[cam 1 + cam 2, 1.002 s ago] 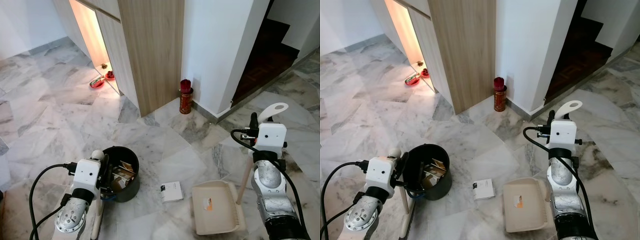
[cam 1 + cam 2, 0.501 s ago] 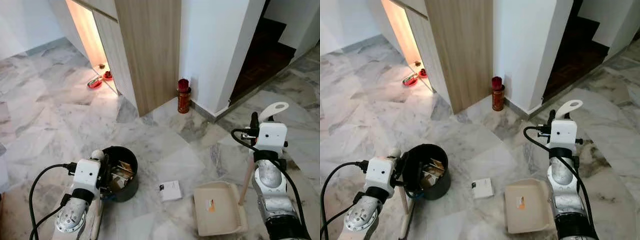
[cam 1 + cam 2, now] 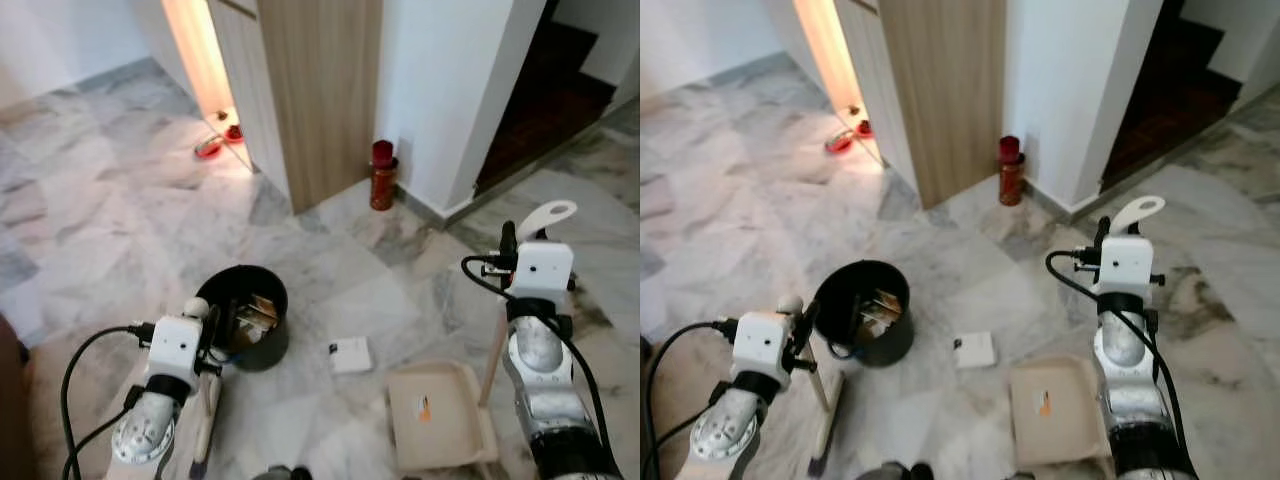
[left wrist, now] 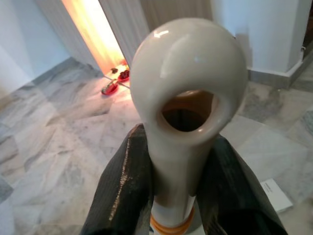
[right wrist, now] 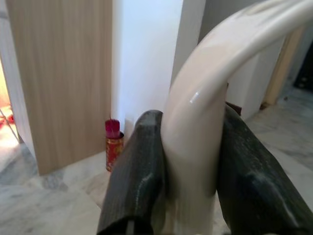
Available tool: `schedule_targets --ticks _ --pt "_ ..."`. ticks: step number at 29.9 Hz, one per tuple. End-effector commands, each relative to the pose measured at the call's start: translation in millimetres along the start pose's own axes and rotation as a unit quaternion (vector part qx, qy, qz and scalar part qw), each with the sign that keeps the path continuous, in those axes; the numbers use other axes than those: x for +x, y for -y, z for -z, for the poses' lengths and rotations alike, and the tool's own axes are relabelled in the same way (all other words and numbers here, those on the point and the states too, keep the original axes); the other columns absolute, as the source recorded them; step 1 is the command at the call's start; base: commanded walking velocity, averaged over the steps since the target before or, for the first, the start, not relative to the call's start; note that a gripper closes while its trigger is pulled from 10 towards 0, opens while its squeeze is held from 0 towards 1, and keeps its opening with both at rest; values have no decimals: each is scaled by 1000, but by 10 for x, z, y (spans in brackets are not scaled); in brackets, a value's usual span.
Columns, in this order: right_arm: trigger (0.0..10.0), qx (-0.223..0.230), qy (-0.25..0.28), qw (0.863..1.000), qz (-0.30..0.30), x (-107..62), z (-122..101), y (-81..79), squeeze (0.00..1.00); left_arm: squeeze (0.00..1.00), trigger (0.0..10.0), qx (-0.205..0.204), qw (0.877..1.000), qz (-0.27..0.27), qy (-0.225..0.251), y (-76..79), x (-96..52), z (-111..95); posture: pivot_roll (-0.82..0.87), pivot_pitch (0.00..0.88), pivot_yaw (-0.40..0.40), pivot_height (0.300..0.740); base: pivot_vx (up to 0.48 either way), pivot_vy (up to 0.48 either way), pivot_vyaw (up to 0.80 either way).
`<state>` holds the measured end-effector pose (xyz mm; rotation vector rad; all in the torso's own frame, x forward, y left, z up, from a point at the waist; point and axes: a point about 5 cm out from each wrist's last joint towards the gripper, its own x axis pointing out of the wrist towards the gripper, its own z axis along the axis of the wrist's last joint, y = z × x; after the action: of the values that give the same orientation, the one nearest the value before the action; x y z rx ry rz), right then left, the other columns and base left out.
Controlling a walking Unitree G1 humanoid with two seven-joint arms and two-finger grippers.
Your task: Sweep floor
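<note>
Left pincer (image 4: 171,191) clenched on broom handle (image 4: 188,98); right pincer (image 5: 188,161) clenched on dustpan handle (image 5: 205,98), dustpan (image 3: 438,415) lower right. Paper scrap (image 3: 351,354) lies centre frame. Risk: broom may knock black bin (image 3: 243,315) alongside. Marble floor (image 3: 120,220) glossy; wooden cabinet (image 3: 320,90) beyond

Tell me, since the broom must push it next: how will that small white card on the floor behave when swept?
The white card looks thin and flat, so probably light and quick to slide on the polished marble floor. It may slip under the dustpan lip rather than ride in.
</note>
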<state>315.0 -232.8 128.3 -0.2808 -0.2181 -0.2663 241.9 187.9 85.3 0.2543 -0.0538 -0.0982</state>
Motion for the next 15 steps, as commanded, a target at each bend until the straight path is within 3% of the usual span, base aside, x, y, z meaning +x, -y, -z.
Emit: schedule_targets --ticks 1,13,15 --pt "10000 1 21 1000 4 42 -90 27 0 0 10000 13 1000 -5 14 -51 15 -57 66 98 81 740 0 0 0" --pt "10000 4 21 1000 4 45 -89 29 0 0 10000 11 1000 -3 12 -36 17 -44 64 91 76 740 0 0 0" --pt "10000 3 15 1000 2 50 -80 21 0 0 10000 9 1000 -1 13 -30 23 -47 64 87 76 740 0 0 -581"
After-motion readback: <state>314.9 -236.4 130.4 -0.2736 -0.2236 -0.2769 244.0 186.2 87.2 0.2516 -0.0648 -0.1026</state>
